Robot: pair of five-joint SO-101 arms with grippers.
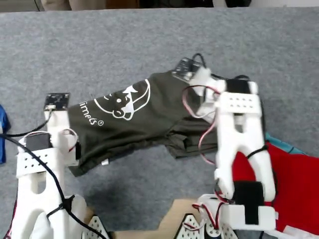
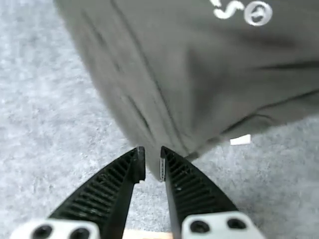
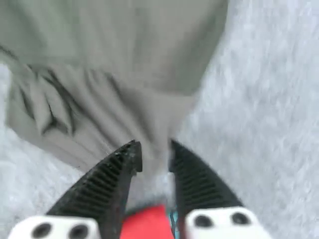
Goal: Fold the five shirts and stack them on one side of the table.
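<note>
A dark olive shirt (image 1: pixel 134 117) with a white print lies between my two arms on the grey table. My left gripper (image 1: pixel 65 110) is just over the shirt's left edge; in the left wrist view the fabric (image 2: pixel 189 74) lies below the black fingers (image 2: pixel 152 167). My right gripper (image 1: pixel 193 74) is closing over the far right part of the shirt. In the right wrist view a bunched fold (image 3: pixel 114 99) runs toward the closing jaws (image 3: pixel 155 154). The shirt's lower part lies on the table near the middle (image 1: pixel 184 144).
A red shirt (image 1: pixel 294 184) with a teal one under its edge (image 1: pixel 281 142) lies at the right, partly beneath my right arm. Something blue (image 1: pixel 2 124) shows at the left edge. Cardboard (image 1: pixel 174 216) sits at the front between the arm bases. The far table (image 1: pixel 99 40) is bare grey felt.
</note>
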